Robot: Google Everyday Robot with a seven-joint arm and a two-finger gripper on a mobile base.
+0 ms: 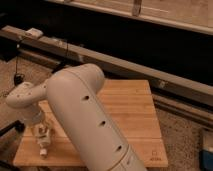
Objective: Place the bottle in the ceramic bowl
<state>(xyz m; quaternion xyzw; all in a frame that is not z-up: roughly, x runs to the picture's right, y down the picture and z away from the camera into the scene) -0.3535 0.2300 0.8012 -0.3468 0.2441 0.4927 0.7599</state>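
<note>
Pale wooden butcher-block tabletop (135, 115) with its front-left corner under the hand (42, 141), long dark rail (150, 75) running diagonally behind it, small white object (34, 33) resting on the rail's far left end, thin black cable (17, 62) hanging below, speckled floor (185, 140), blue object (207, 152) at the right edge

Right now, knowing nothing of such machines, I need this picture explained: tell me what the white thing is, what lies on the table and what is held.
The big white shape is the robot's arm, seen from one camera looking down over it. It bends down toward the picture's left and ends in its gripper, over the lower left corner of the wooden table. A small pale thing there looks like the bottle; whether it is gripped I cannot tell. The ceramic bowl does not show; the arm may hide it.
</note>
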